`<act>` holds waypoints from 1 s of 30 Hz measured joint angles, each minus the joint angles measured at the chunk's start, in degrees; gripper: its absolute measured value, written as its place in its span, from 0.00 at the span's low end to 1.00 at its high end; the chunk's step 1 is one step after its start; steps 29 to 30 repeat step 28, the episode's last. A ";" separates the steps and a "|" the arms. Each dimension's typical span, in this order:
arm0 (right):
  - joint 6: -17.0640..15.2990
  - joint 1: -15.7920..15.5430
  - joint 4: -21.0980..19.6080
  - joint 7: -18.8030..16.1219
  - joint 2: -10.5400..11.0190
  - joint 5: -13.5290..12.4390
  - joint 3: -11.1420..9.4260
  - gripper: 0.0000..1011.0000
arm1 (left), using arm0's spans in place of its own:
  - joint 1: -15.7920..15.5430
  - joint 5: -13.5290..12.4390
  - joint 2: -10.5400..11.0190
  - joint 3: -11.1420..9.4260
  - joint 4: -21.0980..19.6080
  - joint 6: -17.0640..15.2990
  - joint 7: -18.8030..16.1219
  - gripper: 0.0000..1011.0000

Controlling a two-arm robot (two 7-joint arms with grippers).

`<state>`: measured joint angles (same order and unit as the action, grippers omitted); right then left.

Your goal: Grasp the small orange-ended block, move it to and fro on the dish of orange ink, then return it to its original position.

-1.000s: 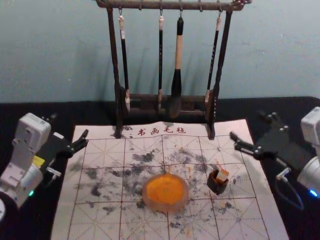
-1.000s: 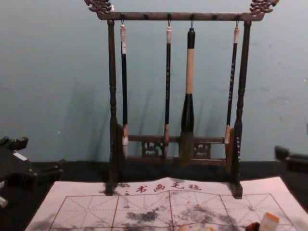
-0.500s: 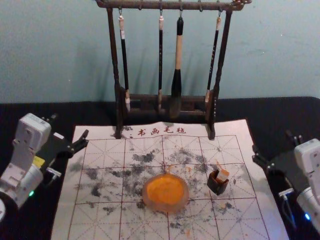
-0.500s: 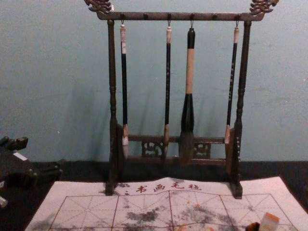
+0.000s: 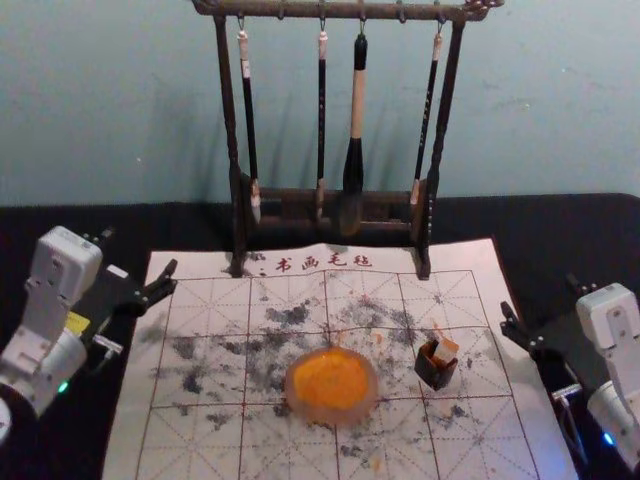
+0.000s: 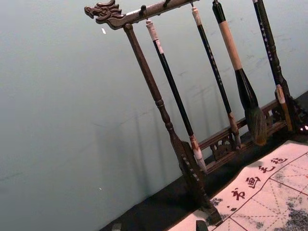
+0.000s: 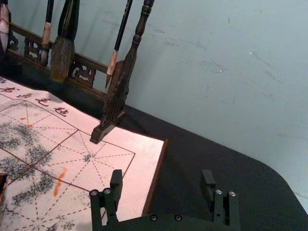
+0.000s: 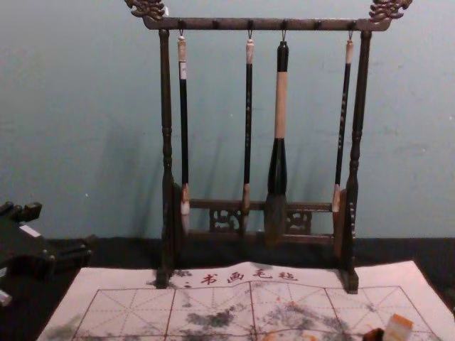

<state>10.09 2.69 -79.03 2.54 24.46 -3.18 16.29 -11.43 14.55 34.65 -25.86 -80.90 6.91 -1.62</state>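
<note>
In the head view, the small orange-ended block leans out of a small dark box, orange end up. Left of that box lies the round dish of orange ink. My right gripper is open over the mat's right edge, right of and beyond the box. My left gripper is parked open at the mat's far left. The chest view shows the block at the lower right. Both wrist views show spread fingers with nothing between them, at my left gripper and my right gripper.
A dark wooden rack with several hanging brushes stands across the mat's back edge, before the wall. The ink-stained grid mat lies on a black-covered table, whose bare cloth extends right of the mat.
My right gripper has drawn back to the right and toward the robot, leaving the chest view's right edge, then shifted very slightly left. The left arm, block, box and dish stay put.
</note>
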 joint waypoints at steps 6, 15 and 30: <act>0.07 -0.03 -0.13 -0.02 0.11 -0.01 0.04 0.99 | 0.00 0.00 0.00 0.00 0.00 0.00 0.00 0.99; 0.14 -0.07 -0.26 -0.08 0.17 -0.06 0.05 0.99 | 0.00 0.00 0.00 0.00 0.00 0.00 0.00 0.99; 0.22 -0.09 -0.33 -0.09 0.24 -0.13 0.05 0.99 | 0.00 0.00 0.00 0.00 0.00 0.00 0.00 0.99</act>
